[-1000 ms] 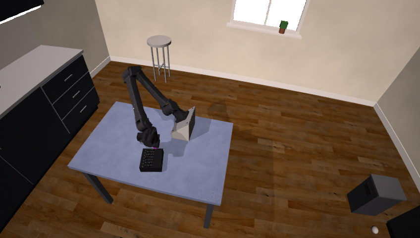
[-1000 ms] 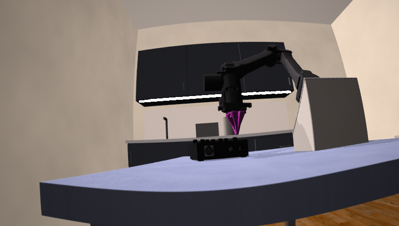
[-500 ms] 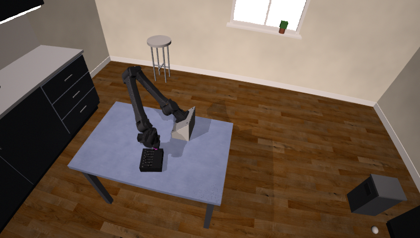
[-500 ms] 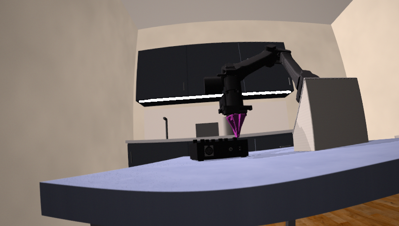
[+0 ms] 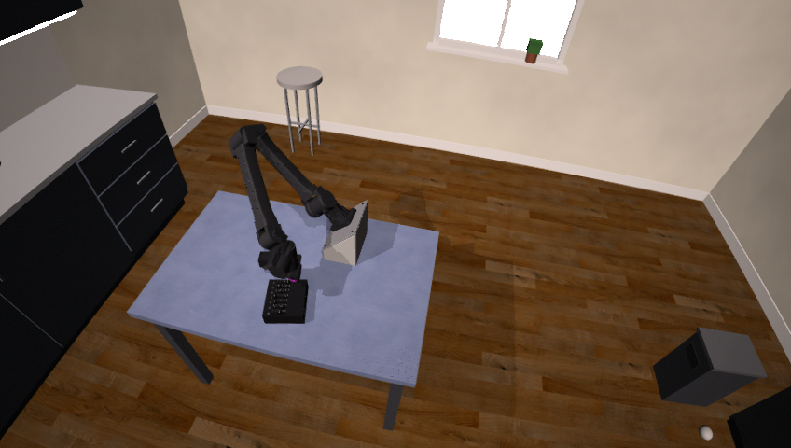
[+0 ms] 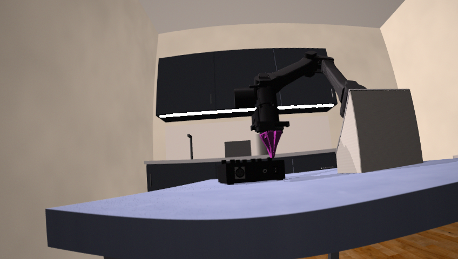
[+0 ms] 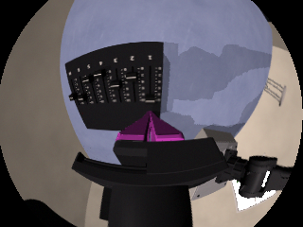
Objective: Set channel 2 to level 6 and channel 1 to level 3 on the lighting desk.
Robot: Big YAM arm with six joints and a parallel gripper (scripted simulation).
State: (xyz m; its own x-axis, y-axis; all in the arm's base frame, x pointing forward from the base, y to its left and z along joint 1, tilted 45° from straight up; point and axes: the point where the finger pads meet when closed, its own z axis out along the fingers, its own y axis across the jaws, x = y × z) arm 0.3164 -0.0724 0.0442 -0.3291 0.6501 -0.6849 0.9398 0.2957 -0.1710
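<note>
The lighting desk [image 5: 297, 302] [image 6: 254, 173] [image 7: 114, 115] sits flat on the table [image 5: 354, 332] [image 6: 193, 205] [image 7: 213, 28]; the magenta-tipped gripper [image 5: 293, 280] [image 6: 271, 157] [image 7: 150, 114] is closed on nothing, near channel 1. The channel 1 fader [image 7: 150, 99] stands at the end of its slot nearest the gripper, so level 3 looks left to do; the channel 2 fader [image 7: 132, 76] is a little way along its slot, perhaps near 2, though its marks are too small to confirm

On the black desk [image 5: 294, 302] [image 6: 254, 173] [image 7: 115, 115], we read channel numbers 3, 2 and 1 near twelve o'clock in the wrist view, the rest too small.
</note>
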